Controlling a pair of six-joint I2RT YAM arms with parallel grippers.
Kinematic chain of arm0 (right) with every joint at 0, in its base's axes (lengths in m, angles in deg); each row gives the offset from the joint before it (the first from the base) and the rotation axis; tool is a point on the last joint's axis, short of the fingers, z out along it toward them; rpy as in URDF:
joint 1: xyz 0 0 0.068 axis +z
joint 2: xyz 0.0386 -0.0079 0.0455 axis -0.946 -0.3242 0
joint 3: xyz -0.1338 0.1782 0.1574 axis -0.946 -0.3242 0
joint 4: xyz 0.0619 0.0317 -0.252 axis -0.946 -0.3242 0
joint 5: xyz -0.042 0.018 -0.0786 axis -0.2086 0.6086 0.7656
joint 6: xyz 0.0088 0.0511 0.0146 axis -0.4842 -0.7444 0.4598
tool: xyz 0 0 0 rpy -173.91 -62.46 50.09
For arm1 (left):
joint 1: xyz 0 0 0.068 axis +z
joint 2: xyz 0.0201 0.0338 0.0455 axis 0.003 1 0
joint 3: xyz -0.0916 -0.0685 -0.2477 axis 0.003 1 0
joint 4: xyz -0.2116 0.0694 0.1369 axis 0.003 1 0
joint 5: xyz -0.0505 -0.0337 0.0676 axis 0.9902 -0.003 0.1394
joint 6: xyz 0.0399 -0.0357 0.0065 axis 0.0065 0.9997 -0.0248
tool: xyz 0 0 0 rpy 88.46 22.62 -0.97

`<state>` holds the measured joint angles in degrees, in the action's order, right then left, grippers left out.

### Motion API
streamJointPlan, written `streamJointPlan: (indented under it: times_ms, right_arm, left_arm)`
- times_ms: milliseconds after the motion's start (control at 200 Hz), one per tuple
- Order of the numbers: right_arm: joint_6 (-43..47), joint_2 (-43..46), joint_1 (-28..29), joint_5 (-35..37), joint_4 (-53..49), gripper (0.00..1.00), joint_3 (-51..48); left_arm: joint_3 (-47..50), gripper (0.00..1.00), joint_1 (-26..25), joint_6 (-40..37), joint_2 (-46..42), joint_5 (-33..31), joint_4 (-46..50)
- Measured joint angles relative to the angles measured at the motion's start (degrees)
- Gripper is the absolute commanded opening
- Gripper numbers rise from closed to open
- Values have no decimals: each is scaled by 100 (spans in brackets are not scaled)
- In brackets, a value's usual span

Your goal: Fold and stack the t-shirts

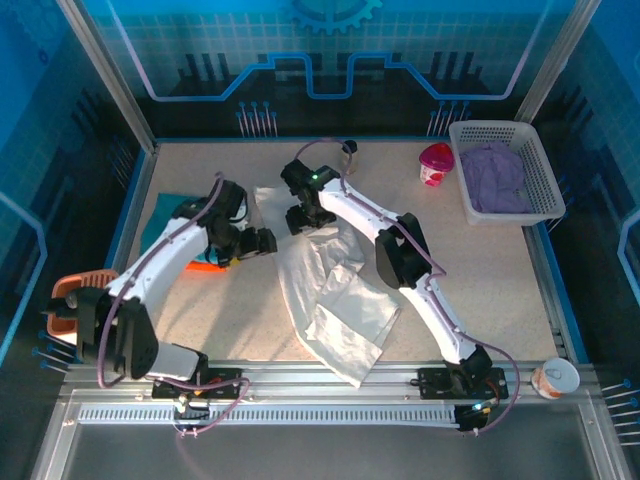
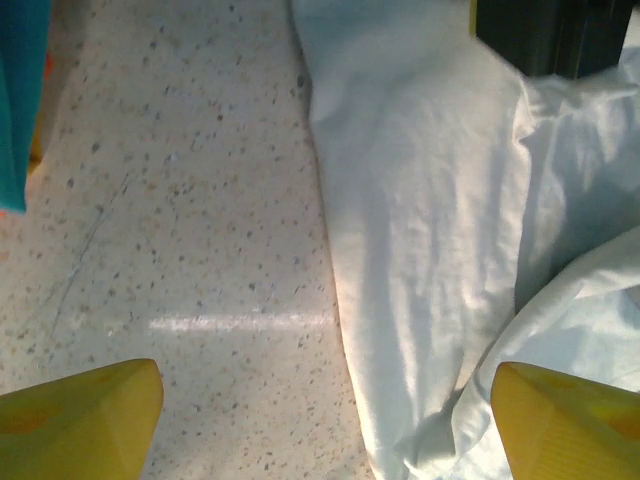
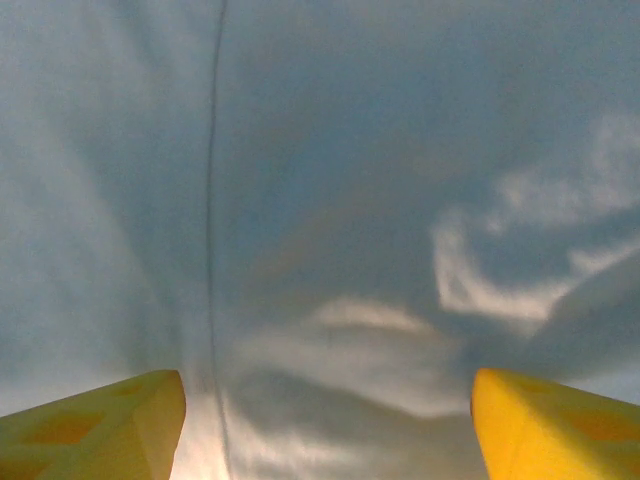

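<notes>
Bare tabletop [image 1: 230,320] left of white t-shirt [image 1: 340,310]

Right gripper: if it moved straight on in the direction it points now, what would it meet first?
The white t-shirt. Its cloth lies directly ahead of the right gripper, whose fingers stand open. It looks close, but the depth is unclear.

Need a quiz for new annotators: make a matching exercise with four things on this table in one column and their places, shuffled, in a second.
Things
1. white t-shirt
2. teal t-shirt
3. mesh basket
4. pink cup

Places
A. far right corner of the table
B. crumpled in the middle
C. far side, just left of the basket
D. left edge

Pairs: 1-B, 2-D, 3-A, 4-C
</notes>
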<state>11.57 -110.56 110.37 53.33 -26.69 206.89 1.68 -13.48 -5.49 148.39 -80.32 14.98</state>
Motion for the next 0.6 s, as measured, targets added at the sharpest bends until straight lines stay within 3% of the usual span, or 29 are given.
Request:
streamJointPlan:
  times_ms: [380,600]
  right_arm:
    - [-341,-472,-481,-216,98,78,588]
    - [-1134,-557,-931,-1106,896,77,660]
  left_arm:
    - [1115,83,-37,553,-1172,260,-247]
    - [1272,83,-398,831,-1117,361,-531]
